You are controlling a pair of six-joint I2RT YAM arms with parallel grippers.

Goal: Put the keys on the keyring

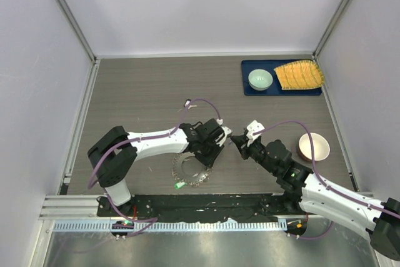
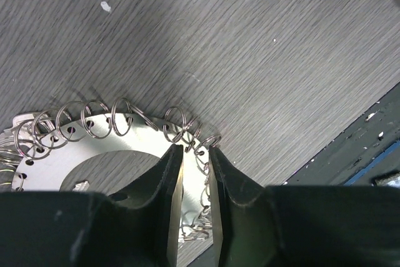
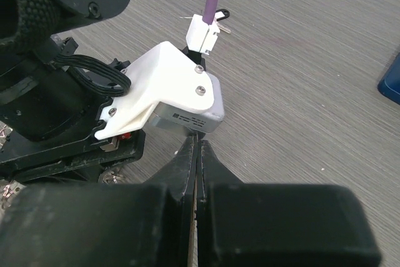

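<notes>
1. The left gripper is narrowed to a slim gap. Its jaws stand astride the rim of the keyring, with a few of the small wire rings caught between them.
2. The keyring lies on the worktop near the front edge, just in front of the left arm's wrist. It is a flat silver disc, its edge strung with loops.
3. The green key sits at the ring's near-left rim, touching it.
4. The right gripper is pressed fully closed, and nothing shows between its fingers. Its tips sit just under the white camera housing on the left wrist.
</notes>
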